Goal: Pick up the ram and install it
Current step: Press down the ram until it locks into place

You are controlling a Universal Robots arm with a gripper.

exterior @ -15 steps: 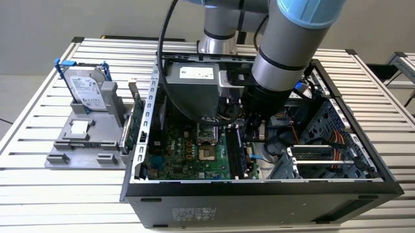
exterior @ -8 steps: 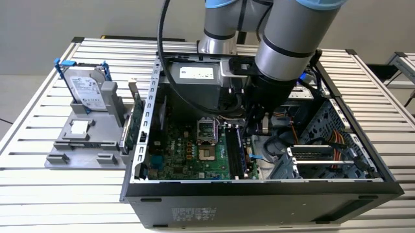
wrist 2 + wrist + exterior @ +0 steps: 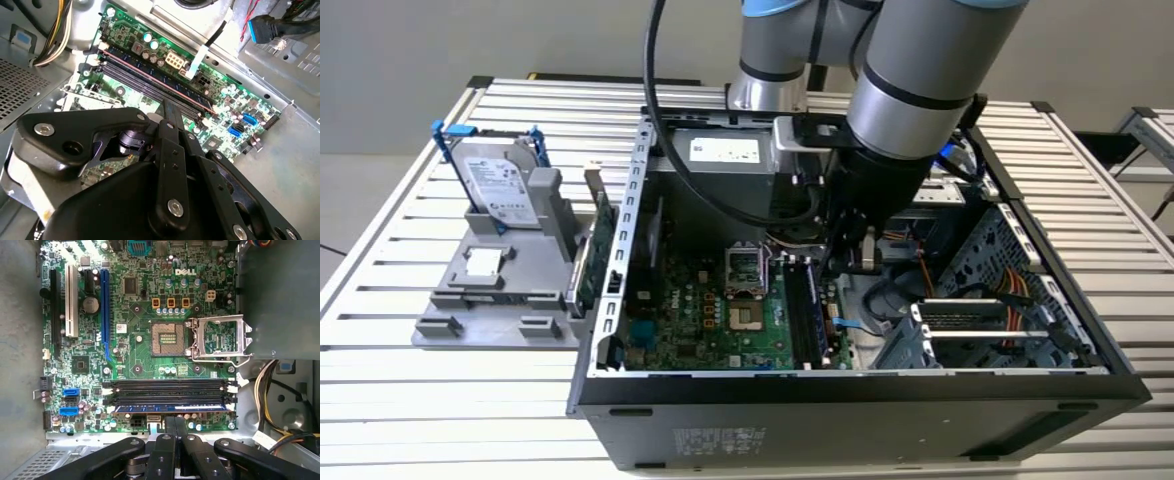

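exterior view – table: the computer case (image 3: 854,400) lies open on the slatted table (image 3: 400,380), motherboard (image 3: 707,310) facing up.
exterior view – arm: we see it reaching down into the case, with the end effector (image 3: 843,258) at about 2 o'clock from the board's centre, over the memory slots (image 3: 809,312).
second wrist view – ram: the ram (image 3: 160,80) lies along the slot row nearest the board's edge. The end effector (image 3: 170,107) has its tip just beside it, and we cannot tell if it touches.
first wrist view – ram: the ram (image 3: 170,408) sits as a blue strip in the slot farthest from the processor socket (image 3: 167,337), level from end to end.
first wrist view – end effector: the end effector (image 3: 175,426) has its fingers together, with nothing clamped between them.
step: we judge the install stage, with the ram already in its slot.
next move calls for: straight, even downward pressure and both end latches closing, in our judgement.
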